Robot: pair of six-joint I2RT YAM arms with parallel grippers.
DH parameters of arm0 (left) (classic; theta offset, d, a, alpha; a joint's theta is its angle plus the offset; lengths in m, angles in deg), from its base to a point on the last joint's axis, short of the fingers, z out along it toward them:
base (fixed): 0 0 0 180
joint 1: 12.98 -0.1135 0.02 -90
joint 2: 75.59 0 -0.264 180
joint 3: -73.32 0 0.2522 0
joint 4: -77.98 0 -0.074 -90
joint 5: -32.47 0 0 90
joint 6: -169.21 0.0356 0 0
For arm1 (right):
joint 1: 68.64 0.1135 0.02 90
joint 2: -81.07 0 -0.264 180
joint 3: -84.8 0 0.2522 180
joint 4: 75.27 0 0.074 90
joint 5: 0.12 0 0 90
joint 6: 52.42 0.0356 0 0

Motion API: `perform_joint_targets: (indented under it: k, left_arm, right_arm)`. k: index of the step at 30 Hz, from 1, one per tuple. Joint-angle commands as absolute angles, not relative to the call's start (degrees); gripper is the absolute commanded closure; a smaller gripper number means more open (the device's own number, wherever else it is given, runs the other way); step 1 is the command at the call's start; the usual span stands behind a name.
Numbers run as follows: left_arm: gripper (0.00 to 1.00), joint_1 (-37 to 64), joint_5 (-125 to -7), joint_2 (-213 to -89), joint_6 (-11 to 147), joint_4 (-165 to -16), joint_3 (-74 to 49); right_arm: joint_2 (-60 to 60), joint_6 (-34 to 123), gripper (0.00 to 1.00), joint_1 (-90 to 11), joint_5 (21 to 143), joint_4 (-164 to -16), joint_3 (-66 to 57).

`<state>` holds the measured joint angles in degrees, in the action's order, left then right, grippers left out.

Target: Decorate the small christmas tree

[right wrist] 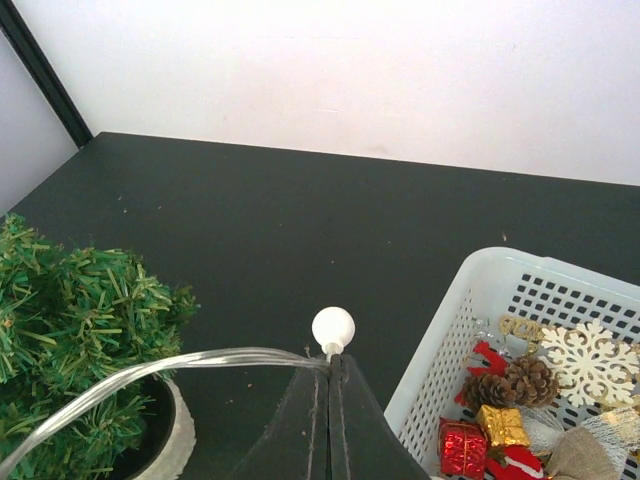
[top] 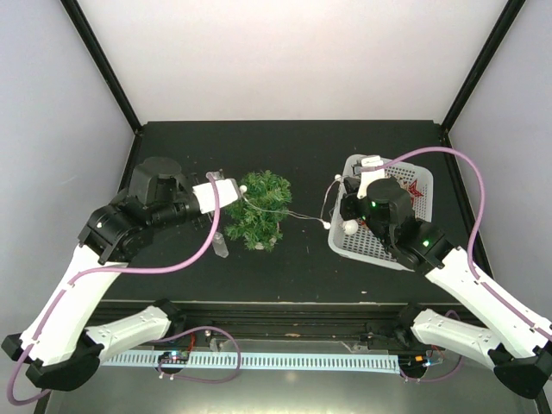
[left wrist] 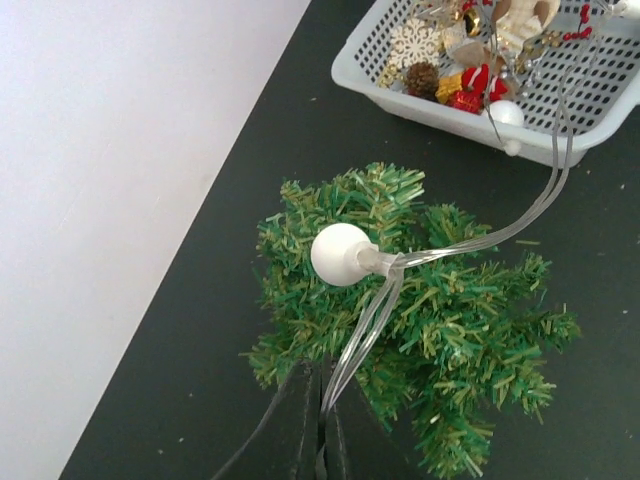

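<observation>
The small christmas tree (top: 263, 210) stands mid-table in its white pot (right wrist: 178, 440); it also fills the left wrist view (left wrist: 440, 320). A clear light string with white bulbs runs from the tree to the white basket (top: 345, 246). My left gripper (top: 240, 190) is over the tree's left side. It is shut on the string's wire (left wrist: 345, 390), just behind one bulb (left wrist: 340, 254) that hangs above the branches. My right gripper (top: 340, 179) hangs left of the basket, shut on the wire (right wrist: 230, 358) right under another bulb (right wrist: 333, 329).
The basket (right wrist: 440, 330) holds a pinecone (right wrist: 520, 380), red and gold gift boxes (right wrist: 462, 447), a white snowflake (right wrist: 590, 360) and more string. A small clear object (top: 221, 244) lies on the table left of the tree. Black frame posts stand at the table's back corners.
</observation>
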<state>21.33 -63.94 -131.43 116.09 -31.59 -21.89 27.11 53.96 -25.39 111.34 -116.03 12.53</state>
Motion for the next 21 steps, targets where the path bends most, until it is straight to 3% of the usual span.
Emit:
perform_joint_targets:
  k: [1, 21]
  left_arm:
    - [0.98, 20.72, -68.16, -131.36, 113.31, -37.33, -20.54]
    - [0.98, 19.88, -62.47, -138.68, 114.97, -54.52, -14.51]
  right_arm:
    - [27.37, 53.46, 0.99, -25.69, 113.43, -115.13, 11.57]
    - [26.41, 52.88, 0.99, -25.66, 114.92, -114.49, 9.35]
